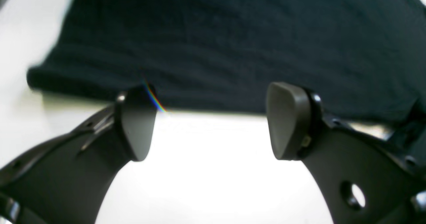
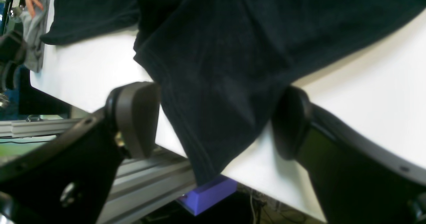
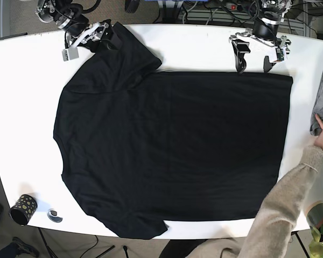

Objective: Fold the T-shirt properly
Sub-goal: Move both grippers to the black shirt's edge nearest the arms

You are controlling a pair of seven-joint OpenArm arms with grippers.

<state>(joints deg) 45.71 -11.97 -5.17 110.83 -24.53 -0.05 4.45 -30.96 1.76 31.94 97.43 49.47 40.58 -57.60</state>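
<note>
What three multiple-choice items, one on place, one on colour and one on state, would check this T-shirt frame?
1. Where does the sleeve between the right hand's fingers lie?
A. At the table's middle
B. Over the table's edge
C. Inside the cup

2. What colour is the T-shirt?
A. Black
B. Red
C. Yellow

3. How is the left hand?
A. Shut on the hem
C. Out of sight
B. Open, short of the hem

Answers:
1 B: the right wrist view shows the sleeve's tip hanging past the white table over the frame rail.
2 A: the base view shows it black throughout.
3 B: the left wrist view shows both pads apart with bare table between them.
</note>
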